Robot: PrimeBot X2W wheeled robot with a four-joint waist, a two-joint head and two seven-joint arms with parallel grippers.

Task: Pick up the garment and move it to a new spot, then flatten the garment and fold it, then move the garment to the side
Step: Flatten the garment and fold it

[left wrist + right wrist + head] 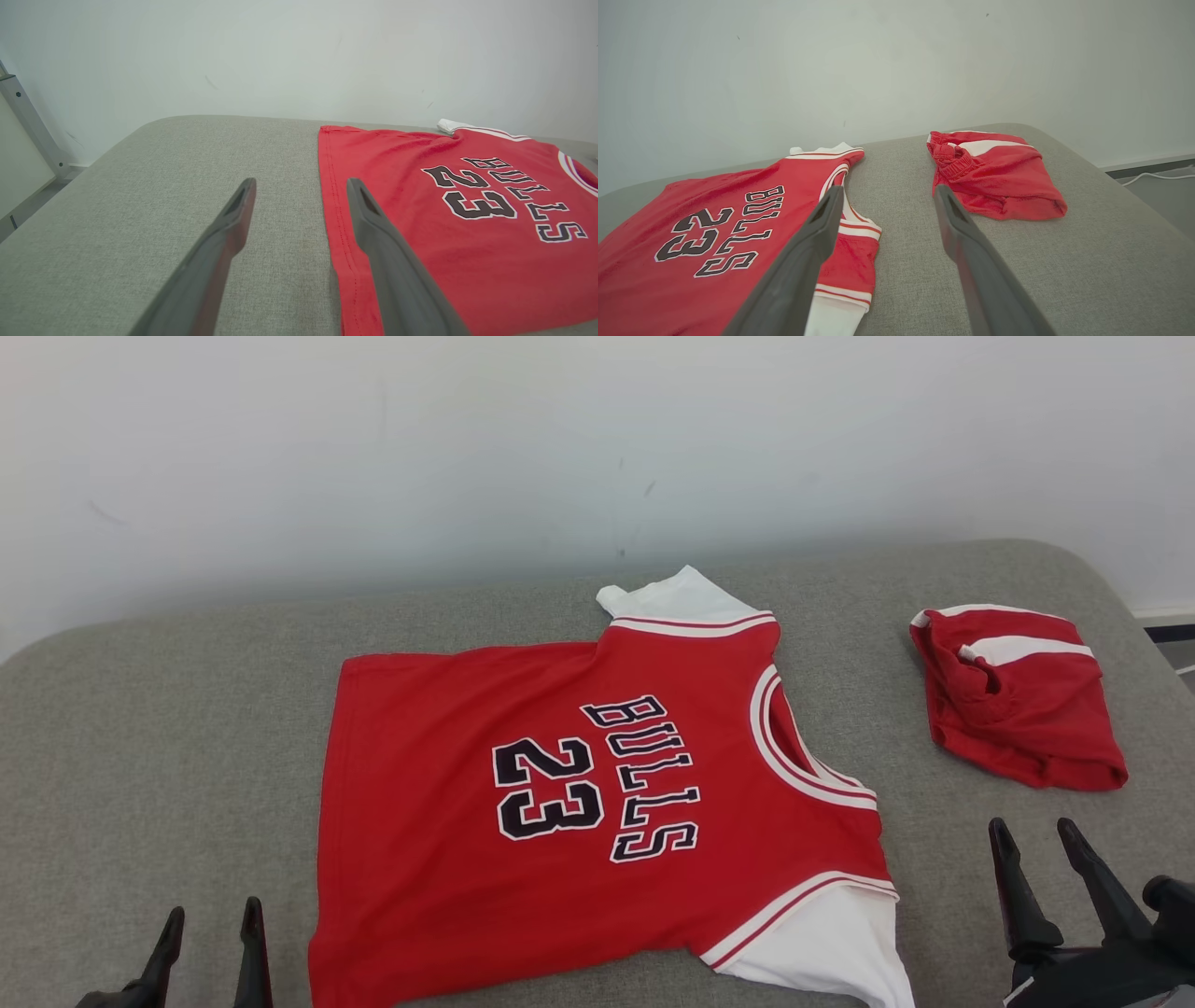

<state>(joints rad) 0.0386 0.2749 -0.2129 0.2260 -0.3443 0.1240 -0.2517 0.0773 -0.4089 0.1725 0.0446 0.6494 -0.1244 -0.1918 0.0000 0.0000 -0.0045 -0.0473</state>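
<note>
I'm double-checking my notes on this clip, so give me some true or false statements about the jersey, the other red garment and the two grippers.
1. The red jersey lies spread out on the grey cushion. True.
2. The left gripper is shut on the jersey's hem. False: it is open and holds nothing.
3. The smaller red garment lies on the robot's right of the jersey, apart from it. True.
4. The jersey's number reads 32. False: it reads 23.
5. The right gripper is open and holds nothing. True.
</note>
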